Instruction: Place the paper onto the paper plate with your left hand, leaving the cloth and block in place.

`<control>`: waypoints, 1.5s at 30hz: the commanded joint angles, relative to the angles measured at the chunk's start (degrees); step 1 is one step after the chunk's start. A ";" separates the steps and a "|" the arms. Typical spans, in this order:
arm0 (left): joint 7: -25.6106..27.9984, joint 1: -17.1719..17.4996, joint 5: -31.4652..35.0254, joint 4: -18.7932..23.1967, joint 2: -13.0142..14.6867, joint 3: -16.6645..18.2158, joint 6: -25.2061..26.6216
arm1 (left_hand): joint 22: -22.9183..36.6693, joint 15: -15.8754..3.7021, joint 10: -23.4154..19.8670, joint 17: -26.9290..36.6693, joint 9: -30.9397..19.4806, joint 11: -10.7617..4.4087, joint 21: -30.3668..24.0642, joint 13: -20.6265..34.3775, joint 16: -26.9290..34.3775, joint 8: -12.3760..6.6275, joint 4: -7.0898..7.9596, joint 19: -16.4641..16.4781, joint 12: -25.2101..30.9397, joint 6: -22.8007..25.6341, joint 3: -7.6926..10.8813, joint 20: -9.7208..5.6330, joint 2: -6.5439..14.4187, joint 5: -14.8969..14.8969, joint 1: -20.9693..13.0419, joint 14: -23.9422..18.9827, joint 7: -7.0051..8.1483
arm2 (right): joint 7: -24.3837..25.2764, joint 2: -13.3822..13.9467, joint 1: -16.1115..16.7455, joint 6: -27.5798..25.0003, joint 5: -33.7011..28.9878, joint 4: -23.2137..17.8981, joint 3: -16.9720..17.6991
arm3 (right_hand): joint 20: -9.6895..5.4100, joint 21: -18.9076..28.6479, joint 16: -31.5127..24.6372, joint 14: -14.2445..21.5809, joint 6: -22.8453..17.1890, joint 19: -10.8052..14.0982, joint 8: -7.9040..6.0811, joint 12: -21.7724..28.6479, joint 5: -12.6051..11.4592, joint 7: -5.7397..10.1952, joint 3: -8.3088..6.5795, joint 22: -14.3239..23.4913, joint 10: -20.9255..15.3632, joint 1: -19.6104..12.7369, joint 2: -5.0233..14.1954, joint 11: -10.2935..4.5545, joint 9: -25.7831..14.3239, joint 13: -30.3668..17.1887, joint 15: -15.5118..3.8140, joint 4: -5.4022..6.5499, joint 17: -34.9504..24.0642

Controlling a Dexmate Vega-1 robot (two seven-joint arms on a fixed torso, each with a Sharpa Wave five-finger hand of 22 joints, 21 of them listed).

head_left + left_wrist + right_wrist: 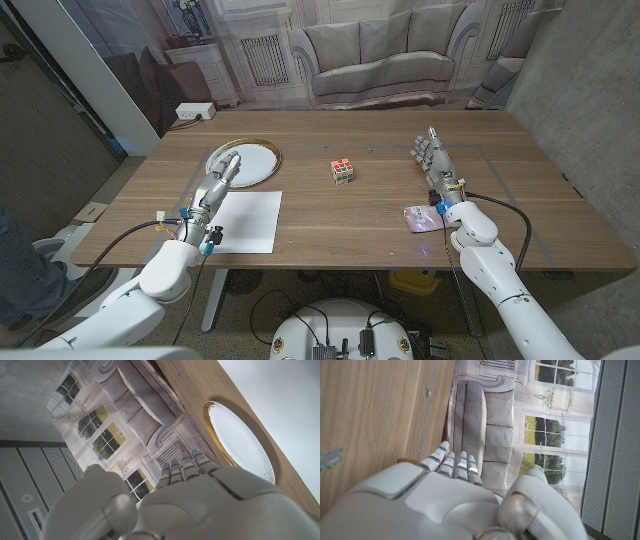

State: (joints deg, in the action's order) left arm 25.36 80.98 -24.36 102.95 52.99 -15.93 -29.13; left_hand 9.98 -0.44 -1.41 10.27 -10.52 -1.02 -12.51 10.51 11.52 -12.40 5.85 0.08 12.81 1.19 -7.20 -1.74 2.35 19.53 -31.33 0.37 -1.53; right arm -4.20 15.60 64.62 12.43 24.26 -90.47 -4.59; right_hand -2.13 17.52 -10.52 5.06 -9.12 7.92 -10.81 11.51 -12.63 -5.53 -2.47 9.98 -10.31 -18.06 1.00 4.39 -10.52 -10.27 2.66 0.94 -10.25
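— Paper point(243, 221) lies flat near the table's front edge, under the left hand point(222, 171), whose straight fingers hold nothing.
— Thin, floppy; I'd pinch a corner. Plate point(262, 166) waits just beyond. Right hand point(434, 158) likewise holds nothing.

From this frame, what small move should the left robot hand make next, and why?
Probably draw back and lower onto the paper. The left robot hand holds nothing and sits over the plate edge, while the paper lies on the table nearer the robot.
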 commanded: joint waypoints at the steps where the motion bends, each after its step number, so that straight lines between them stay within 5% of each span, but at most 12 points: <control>1: 3.97 1.78 2.38 0.89 1.44 0.22 0.45 | 0.28 -0.13 -0.60 0.30 -0.30 -0.22 -0.22 0.30 0.34 -0.41 -0.07 0.51 0.25 0.40 -0.28 -1.44 -0.11 0.35 -0.48 -0.70 -0.05 | -1.14 -0.27 0.67 0.58 1.24 -0.36 0.21 | -0.93 -0.25 -0.28 0.64 -0.51 0.65 -0.34 0.47 0.00 0.22 0.26 0.27 -0.49 -0.06 0.31 0.11 -0.20 -0.24 -0.03 0.11 -0.22; 25: 14.53 7.98 13.69 8.13 2.24 3.85 11.47 | 0.34 -0.60 -2.18 0.35 -0.33 -0.81 -0.38 0.33 0.48 -0.61 -0.30 1.97 0.34 2.24 -0.59 -1.86 0.18 0.82 -1.18 -2.49 0.04 | -1.91 0.52 0.54 0.43 0.84 -0.81 -0.15 | -0.87 -0.66 -0.27 0.72 -0.55 0.84 -0.33 0.47 0.04 0.23 0.41 0.29 -0.54 -0.08 0.38 0.10 -0.20 -0.24 0.03 0.07 -0.22; 45: 16.81 10.05 24.54 11.35 -2.27 6.78 22.33 | 0.38 -1.13 -4.19 0.37 -0.34 -1.77 -0.42 0.35 0.53 -1.03 -0.58 3.12 0.56 4.69 -0.94 -1.87 0.29 1.37 -1.92 -4.09 0.55 | -1.46 0.77 0.43 -0.73 0.83 -0.91 0.28 | -0.83 -1.04 -0.22 0.66 -0.54 0.96 -0.32 0.47 0.06 0.23 0.52 0.31 -0.58 -0.10 0.47 0.12 -0.20 -0.24 0.00 0.04 -0.22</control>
State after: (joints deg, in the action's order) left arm 41.57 90.57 -5.65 113.10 53.24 -10.39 -12.09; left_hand 10.28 -1.65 -5.02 10.55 -10.52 -2.76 -12.75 10.51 11.52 -13.30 5.38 2.43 12.90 5.07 -7.68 -2.05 2.71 20.42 -32.77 -3.13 -0.93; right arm -6.29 16.04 64.79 12.50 25.29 -90.82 -4.68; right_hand -2.24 16.64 -10.52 5.06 -9.23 8.44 -10.81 11.51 -12.63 -5.41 -1.99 9.98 -10.31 -18.06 1.00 4.39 -10.52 -10.26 2.66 0.94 -10.25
